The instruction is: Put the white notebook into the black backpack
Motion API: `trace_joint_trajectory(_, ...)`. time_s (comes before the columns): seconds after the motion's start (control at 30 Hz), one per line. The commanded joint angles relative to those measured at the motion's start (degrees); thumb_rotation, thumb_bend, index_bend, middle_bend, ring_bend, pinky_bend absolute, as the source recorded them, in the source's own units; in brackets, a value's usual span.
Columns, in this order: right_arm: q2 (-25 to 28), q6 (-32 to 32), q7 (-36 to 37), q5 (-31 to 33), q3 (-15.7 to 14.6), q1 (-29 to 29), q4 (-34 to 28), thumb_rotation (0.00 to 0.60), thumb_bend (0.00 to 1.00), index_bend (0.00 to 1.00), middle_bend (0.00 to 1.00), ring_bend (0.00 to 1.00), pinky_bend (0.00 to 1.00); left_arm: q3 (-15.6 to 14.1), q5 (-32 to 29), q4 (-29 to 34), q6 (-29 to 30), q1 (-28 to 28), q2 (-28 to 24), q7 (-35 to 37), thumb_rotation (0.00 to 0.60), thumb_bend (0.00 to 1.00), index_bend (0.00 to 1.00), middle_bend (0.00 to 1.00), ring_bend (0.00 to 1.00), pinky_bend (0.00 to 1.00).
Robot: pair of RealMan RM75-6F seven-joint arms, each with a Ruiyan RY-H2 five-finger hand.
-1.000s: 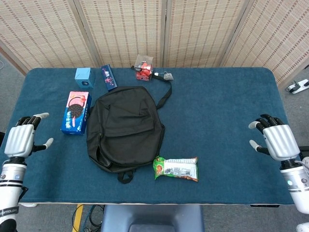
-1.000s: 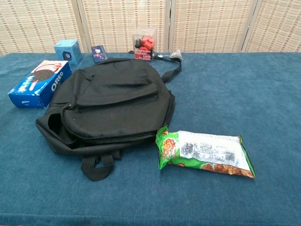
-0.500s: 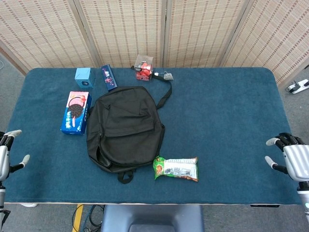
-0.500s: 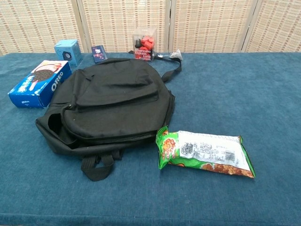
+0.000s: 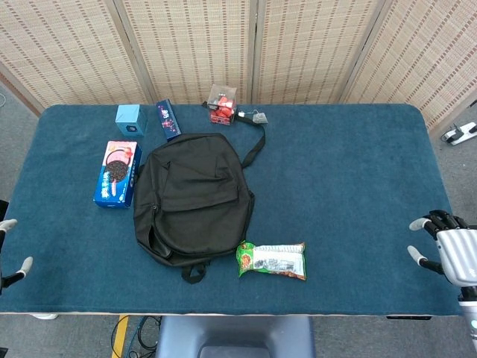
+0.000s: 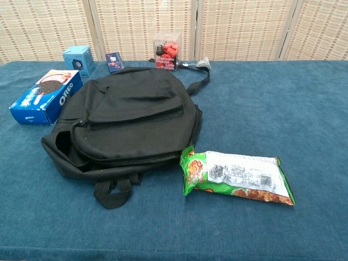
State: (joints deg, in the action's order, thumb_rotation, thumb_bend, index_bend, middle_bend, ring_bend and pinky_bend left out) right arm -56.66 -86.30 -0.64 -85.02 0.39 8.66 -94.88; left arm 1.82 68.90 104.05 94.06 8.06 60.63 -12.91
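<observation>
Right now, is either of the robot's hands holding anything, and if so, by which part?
No. The right hand is spread open over the table's edge, holding nothing. Only fingertips of the left hand show, apart and holding nothing.

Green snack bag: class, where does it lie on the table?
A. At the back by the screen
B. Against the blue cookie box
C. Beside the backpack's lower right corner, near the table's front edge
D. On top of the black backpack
C: the green snack bag lies flat just right of the black backpack bottom, toward the front edge.
</observation>
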Motion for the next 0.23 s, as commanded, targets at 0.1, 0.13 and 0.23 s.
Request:
trace_joint_trajectory(0.1,-0.2,0.2,0.0,-0.2,0.4,-0.3,0.1,0.600,0.20,0.43,0.41,0.24,0.32,0.5,0.7,0.4,0.1,-1.0,-0.2,0.2,0.600,0.26,0.25,0.21,0.24,0.11)
trace_joint_trajectory(0.13,-0.2,0.2,0.0,-0.2,0.5,-0.3,0.1,0.600,0.20,0.43,0.41,0.24,0.32,0.6,0.8,0.5,0.1,-1.1,-0.2,0.2,0.600,0.26,0.25,0.21,0.24,0.11)
trace_joint_trajectory(0.23,-0.3,0.1,0.1,-0.5,0.8,-0.5,0.3,0.600,0.20,0.43,0.41,0.24,0.32,1.0,1.3,0.7,0.2,-1.7,-0.5,0.4,0.600,0.26,0.25,0.21,0.24,0.11)
